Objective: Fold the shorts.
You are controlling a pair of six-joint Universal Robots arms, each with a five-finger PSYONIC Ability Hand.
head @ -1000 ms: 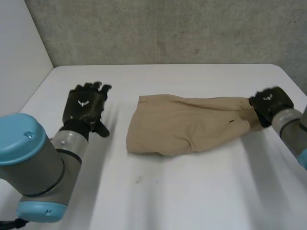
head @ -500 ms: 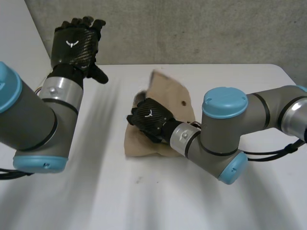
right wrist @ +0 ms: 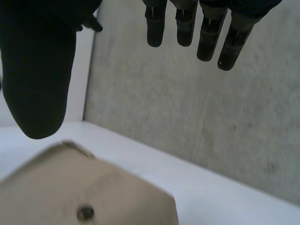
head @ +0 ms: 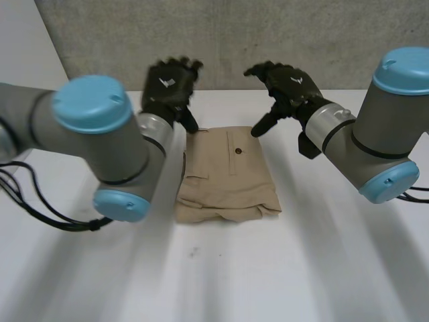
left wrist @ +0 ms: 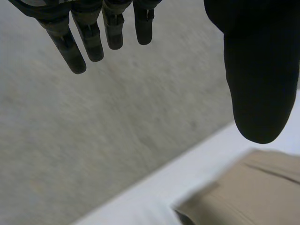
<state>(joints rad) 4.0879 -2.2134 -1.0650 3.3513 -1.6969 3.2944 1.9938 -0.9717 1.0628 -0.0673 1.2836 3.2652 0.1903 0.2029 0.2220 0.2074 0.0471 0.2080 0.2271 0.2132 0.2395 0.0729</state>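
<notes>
- Bare desk (head: 221, 275) well short of the fingers: open room on the near side.
- Shorts (head: 228, 171) below and between both sets of fingers, folded leg over leg into one flat stack, button (head: 236, 151) up.
- Left hand (head: 167, 90) and right hand (head: 289, 86) above the far corners, fingers (left wrist: 89, 37) straight, spread, holding nothing.
- Judged stage: first fold done; next, probably pinch the far corners and draw them over the near edge.
- Wall (head: 268, 33) just beyond the fingertips: little room farther out.

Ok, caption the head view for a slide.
Left hand and right hand hover open at the folded shorts' far edge.
</notes>
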